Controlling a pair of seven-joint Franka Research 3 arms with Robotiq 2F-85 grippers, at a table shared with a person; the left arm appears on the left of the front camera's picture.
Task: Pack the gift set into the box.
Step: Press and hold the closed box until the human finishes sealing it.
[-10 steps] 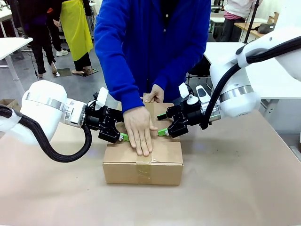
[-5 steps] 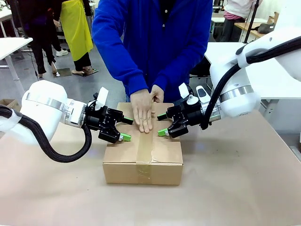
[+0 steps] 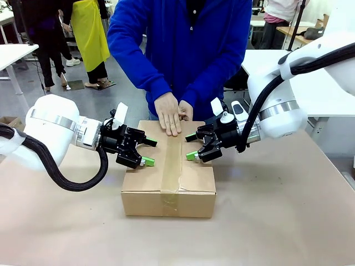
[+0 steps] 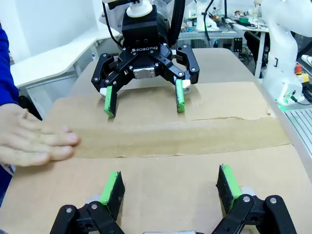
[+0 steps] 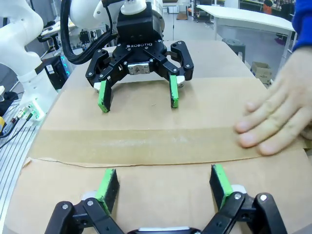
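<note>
The box is matt brown corrugated cardboard; a strip of smooth, faintly glossy brown tape runs along its top seam; the desk under the box looks matt tan; each gripper's black fingers carry green rubbery pads.

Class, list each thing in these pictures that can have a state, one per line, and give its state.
Brown corrugated cardboard box: flaps shut, taped along the middle seam.
Strip of brown tape: stuck down over the seam.
Left end effector: open, over the box top.
Right end effector: open, over the box top.
Person's hands: flat on the tape's far end.
</note>
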